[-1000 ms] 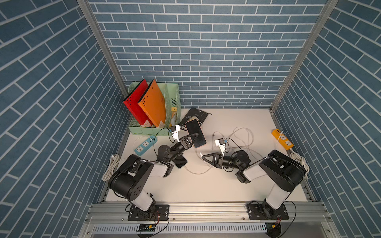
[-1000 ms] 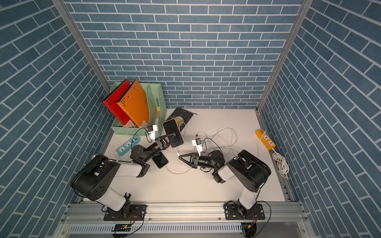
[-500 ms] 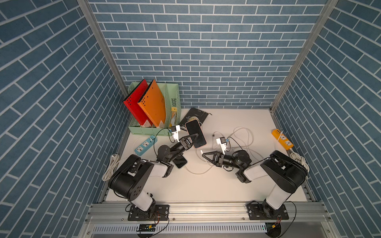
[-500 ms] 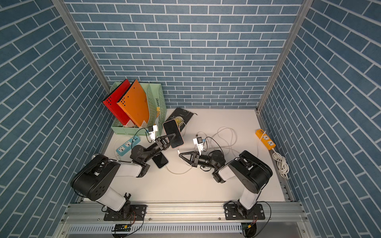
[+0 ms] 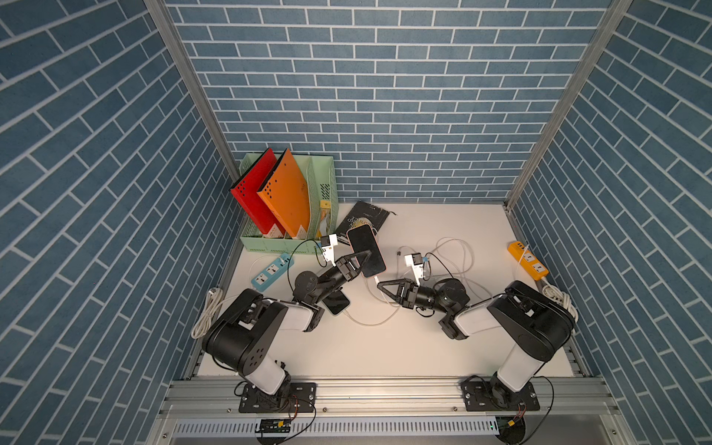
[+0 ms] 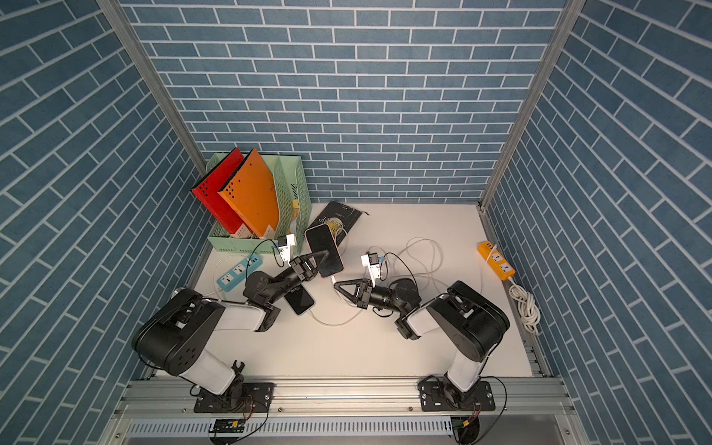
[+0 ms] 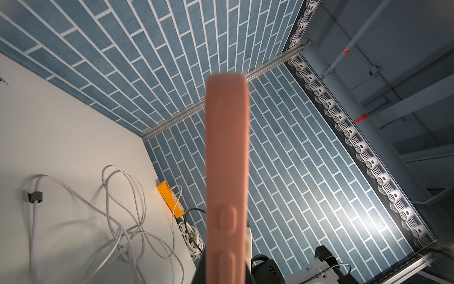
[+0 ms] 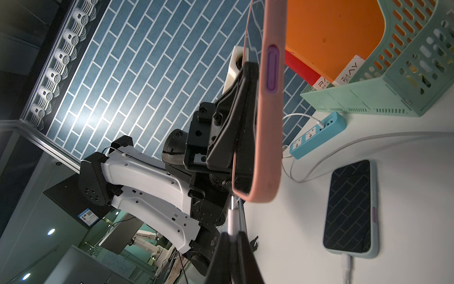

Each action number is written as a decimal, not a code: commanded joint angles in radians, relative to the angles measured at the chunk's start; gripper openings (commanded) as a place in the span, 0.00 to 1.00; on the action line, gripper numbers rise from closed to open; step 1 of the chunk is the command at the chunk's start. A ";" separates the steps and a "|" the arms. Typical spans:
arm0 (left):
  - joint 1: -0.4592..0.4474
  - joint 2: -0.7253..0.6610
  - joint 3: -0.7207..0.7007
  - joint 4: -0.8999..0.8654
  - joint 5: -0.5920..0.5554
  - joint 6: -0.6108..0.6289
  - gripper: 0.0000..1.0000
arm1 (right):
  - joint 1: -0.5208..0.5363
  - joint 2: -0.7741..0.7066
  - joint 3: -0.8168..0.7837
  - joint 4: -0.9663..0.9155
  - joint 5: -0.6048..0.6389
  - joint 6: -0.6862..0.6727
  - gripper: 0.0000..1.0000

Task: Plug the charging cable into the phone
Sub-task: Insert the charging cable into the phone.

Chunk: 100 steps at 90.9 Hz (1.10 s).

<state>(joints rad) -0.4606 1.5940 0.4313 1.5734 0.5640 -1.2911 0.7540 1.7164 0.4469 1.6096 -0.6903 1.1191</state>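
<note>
Right wrist view had the clearest angle. The right fingers (image 8: pixel 222 258) were clenched on the white plug of the charging cable (image 8: pixel 232 220), with its metal tip pointing straight at the lower end of the phone (image 8: pixel 269 123) in the pink case. They were close enough to look like they touched, but I couldn't tell if the tip was actually in the port. The left fingers (image 8: pixel 233 118) were clamped across that phone's screen and back, holding it tilted up off the worktop (image 8: pixel 405 221). In both top views the left arm (image 5: pixel 293 318) sat folded low near its base, forearm reaching forward and wrist angled up. That put the phone's screen facing up and its lower end aimed toward the right arm (image 5: pixel 477 318). The right arm had its forearm stretched low and nearly level over the worktop, reaching in toward the middle, fingers lined up with the phone's lower end. A second phone (image 5: pixel 336 302) in a pale blue case lay flat, screen up, partly under the left wrist, with its own white lead plugged in. Loose white leads (image 5: pixel 454 254) were looped on the worktop behind the right wrist. Left wrist view was mostly the phone's pink edge, blurred, running up the middle.
</note>
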 commanded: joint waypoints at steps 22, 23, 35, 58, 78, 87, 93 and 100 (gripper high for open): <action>0.002 -0.014 -0.006 0.294 0.011 0.004 0.00 | -0.018 0.011 0.011 0.236 -0.012 -0.010 0.00; 0.002 -0.014 -0.006 0.295 0.011 0.004 0.00 | -0.018 0.010 0.010 0.235 -0.013 -0.010 0.00; 0.002 -0.014 -0.007 0.296 0.011 0.004 0.00 | -0.019 -0.001 -0.002 0.235 -0.029 -0.013 0.00; 0.002 -0.016 -0.011 0.296 0.008 0.004 0.00 | -0.018 0.008 -0.022 0.236 -0.051 -0.015 0.00; 0.002 -0.013 -0.008 0.295 0.011 0.003 0.00 | -0.020 0.000 -0.029 0.235 -0.054 -0.021 0.00; 0.002 -0.014 -0.008 0.297 0.013 0.003 0.00 | -0.022 -0.002 -0.021 0.236 -0.050 -0.019 0.00; 0.002 -0.016 -0.008 0.295 0.015 0.003 0.00 | -0.025 -0.001 -0.017 0.234 -0.043 -0.017 0.00; 0.002 -0.018 -0.009 0.295 0.016 0.003 0.00 | -0.028 0.000 -0.014 0.235 -0.037 -0.014 0.00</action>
<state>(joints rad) -0.4606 1.5940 0.4255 1.5730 0.5674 -1.2911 0.7341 1.7184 0.4259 1.6096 -0.7261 1.1191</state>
